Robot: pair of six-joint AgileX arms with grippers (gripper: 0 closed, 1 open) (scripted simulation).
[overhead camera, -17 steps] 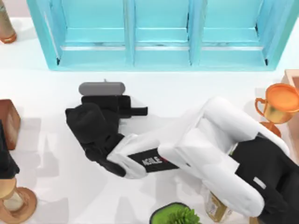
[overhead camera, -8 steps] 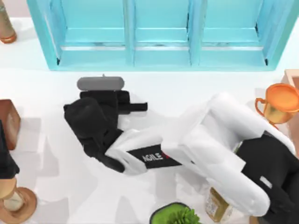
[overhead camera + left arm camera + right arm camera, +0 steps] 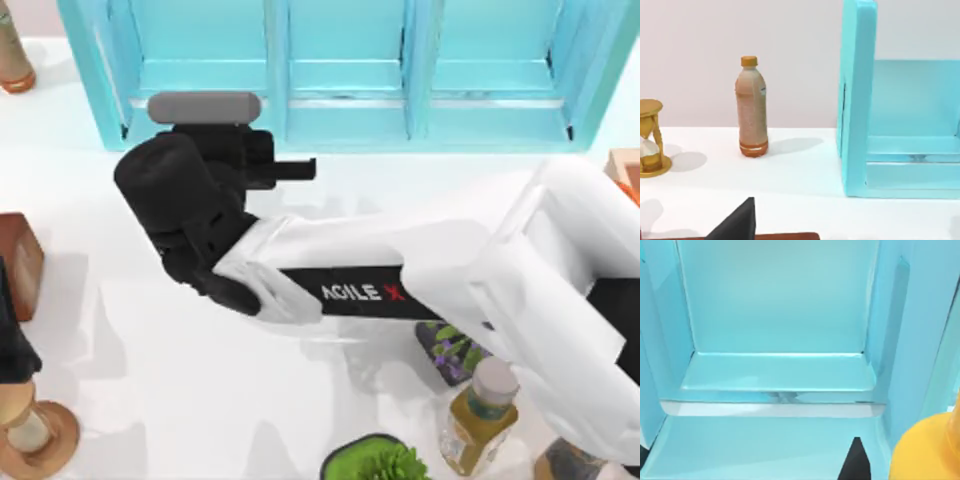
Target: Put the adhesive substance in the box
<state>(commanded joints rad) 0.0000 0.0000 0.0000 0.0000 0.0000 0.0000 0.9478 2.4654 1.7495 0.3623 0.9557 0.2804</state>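
A: Where was the right gripper (image 3: 215, 120) found?

B: It was seen stretched out to the front edge of the box (image 3: 340, 125), at its leftmost compartment, toward the desk's far left.

A: And the adhesive substance (image 3: 927, 450)?

B: In the right wrist view a yellow-orange body was seen close before that compartment's opening. How far the claw was spread, and whether the bottle was gripped, could not be told.

A: The left gripper?

B: It was parked by the desk's left edge, near a reddish-brown box (image 3: 18, 262).
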